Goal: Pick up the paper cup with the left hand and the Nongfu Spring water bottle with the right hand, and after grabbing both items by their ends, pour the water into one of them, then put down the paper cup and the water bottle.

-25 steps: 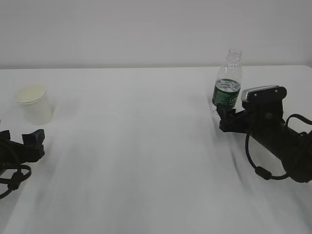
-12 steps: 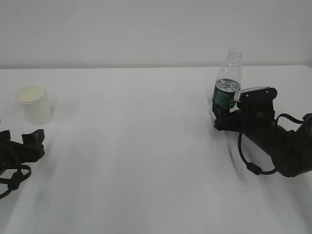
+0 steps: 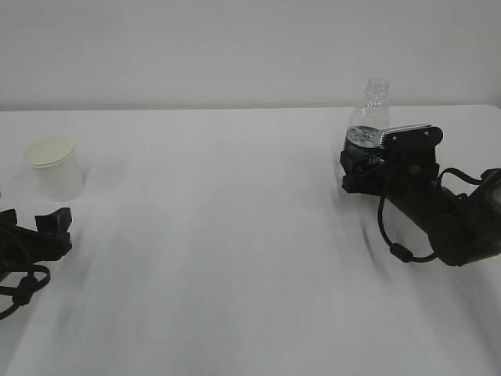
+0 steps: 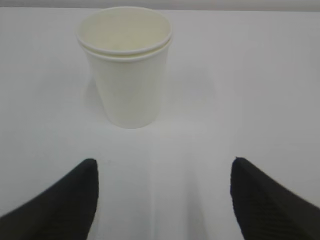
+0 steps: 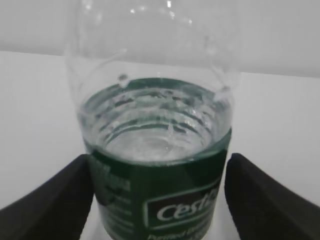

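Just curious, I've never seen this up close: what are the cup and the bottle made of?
The paper cup looks like matte white paper: opaque, with a rolled rim. The water bottle looks like clear glossy plastic: see-through ribbed walls with a dark green label band, probably printed film.

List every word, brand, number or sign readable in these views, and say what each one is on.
"Cest": white letters in a white-outlined box on the dark green label of the water bottle; the word is cut off at the label's curve.
Smaller white print on the same label: too blurred to read.
Paper cup: plain, no text.
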Available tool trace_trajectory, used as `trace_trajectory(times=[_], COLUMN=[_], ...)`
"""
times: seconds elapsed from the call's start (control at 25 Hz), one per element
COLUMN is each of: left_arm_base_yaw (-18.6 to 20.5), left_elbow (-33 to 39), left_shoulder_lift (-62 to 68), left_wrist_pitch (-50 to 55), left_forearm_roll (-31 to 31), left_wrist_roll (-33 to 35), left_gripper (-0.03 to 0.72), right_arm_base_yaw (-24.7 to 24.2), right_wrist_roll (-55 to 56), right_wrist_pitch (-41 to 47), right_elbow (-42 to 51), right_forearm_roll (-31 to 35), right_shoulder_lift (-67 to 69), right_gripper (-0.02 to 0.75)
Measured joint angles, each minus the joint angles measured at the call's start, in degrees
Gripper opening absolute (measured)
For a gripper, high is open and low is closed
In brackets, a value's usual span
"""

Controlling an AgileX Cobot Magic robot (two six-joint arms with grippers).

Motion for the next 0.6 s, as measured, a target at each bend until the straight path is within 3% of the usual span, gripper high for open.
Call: trace_trajectory(times=[0.6], left_arm_base_yaw=[0.0], left_elbow=[0.0], left_shoulder_lift=[0.0], left_wrist_pitch=[0.0], left_forearm_roll=[0.0], left_wrist_roll=[0.0], left_gripper=[0.593], right_arm_base_yaw=[0.0], right_wrist_roll=[0.0], right_wrist_pitch=[6.29], right_elbow=[-4.74], right_forearm_roll=[0.14], right_shoulder_lift=[0.09], right_gripper=[0.608])
